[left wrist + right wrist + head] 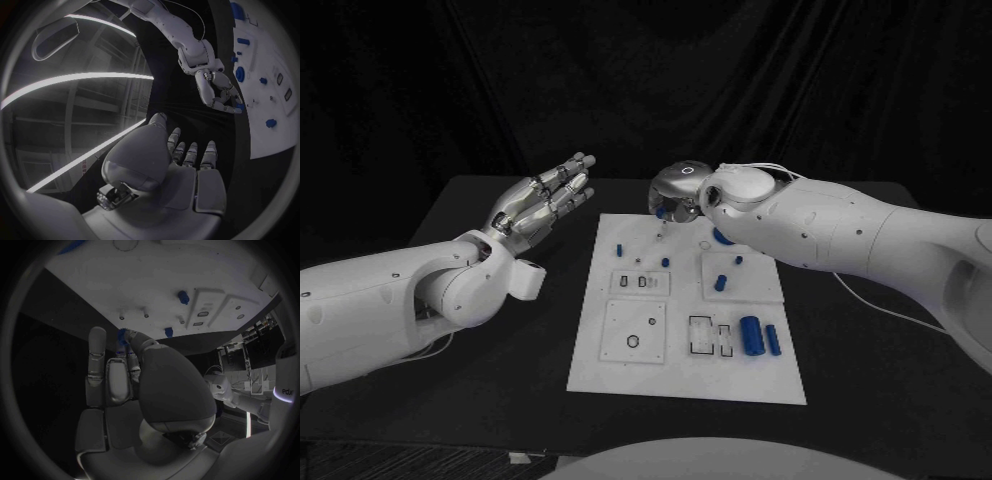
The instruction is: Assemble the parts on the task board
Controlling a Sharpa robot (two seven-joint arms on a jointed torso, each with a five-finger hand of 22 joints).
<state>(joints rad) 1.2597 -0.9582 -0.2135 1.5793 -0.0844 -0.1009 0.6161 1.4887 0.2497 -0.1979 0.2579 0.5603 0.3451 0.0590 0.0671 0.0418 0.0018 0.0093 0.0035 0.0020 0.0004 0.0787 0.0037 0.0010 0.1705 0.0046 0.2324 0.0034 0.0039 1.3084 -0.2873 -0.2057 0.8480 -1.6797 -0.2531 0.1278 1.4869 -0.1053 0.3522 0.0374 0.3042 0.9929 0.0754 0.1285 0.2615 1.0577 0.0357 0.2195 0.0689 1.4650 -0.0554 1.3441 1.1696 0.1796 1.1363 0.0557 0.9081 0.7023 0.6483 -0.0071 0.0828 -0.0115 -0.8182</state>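
I'm seeing the right hand (678, 192) covering the task board (687, 385) far edge; its fingertips are hiding whatever blue part (124, 335) they're touching, grip not resolving.

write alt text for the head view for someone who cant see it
A white task board lies mid-table, dotted with small blue parts. The right robot hand reaches down over the board's far edge; whether it holds a part cannot be told. The left robot hand is raised beside the board, fingers extended, holding nothing.
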